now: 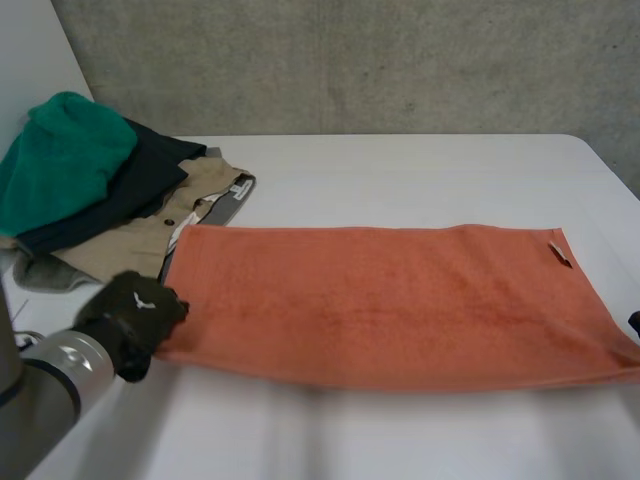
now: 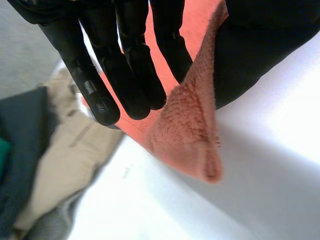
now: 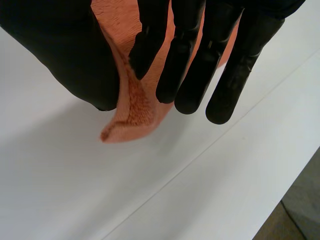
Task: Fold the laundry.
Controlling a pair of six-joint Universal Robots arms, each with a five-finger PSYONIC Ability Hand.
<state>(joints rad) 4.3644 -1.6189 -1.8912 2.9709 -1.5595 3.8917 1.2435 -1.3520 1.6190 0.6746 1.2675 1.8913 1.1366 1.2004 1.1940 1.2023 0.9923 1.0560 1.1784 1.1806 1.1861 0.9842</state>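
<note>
An orange towel [image 1: 390, 305] lies spread lengthwise across the white table [image 1: 420, 170], with a small tag near its far right corner. My left hand [image 1: 130, 312] is at the towel's near left corner. In the left wrist view the straight fingers [image 2: 125, 75] and thumb pinch that corner of the towel [image 2: 187, 135], lifted a little off the table. My right hand [image 1: 634, 322] is at the near right corner. In the right wrist view its fingers [image 3: 200, 65] and thumb pinch the towel corner [image 3: 135, 112].
A pile of laundry sits at the far left: a green garment [image 1: 60, 160] on a dark navy one [image 1: 130, 190], over beige trousers [image 1: 150, 235] and a grey piece [image 1: 40, 272]. A grey wall stands behind the table. The table's right edge runs beside my right hand.
</note>
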